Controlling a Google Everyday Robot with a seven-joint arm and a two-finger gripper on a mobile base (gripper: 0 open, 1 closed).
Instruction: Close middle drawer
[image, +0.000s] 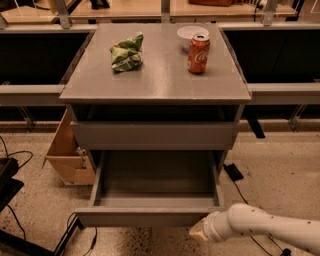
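Observation:
The middle drawer (150, 217) is a grey handleless metal drawer, pulled well out of the grey cabinet (155, 75). Its shallow tray (157, 175) holds nothing that I can see. Above it a grey drawer front (155, 135) sits below a dark gap under the cabinet top. My gripper (198, 231) is at the end of the white arm (265, 230) that comes in from the lower right. It is low against the right end of the open drawer's front panel.
On the cabinet top are a green chip bag (127, 51), a red soda can (198, 53) and a white bowl (190, 34). A cardboard box (67, 157) stands on the floor at the left. Cables (75, 235) lie at the lower left, and a black object (233, 172) on the right.

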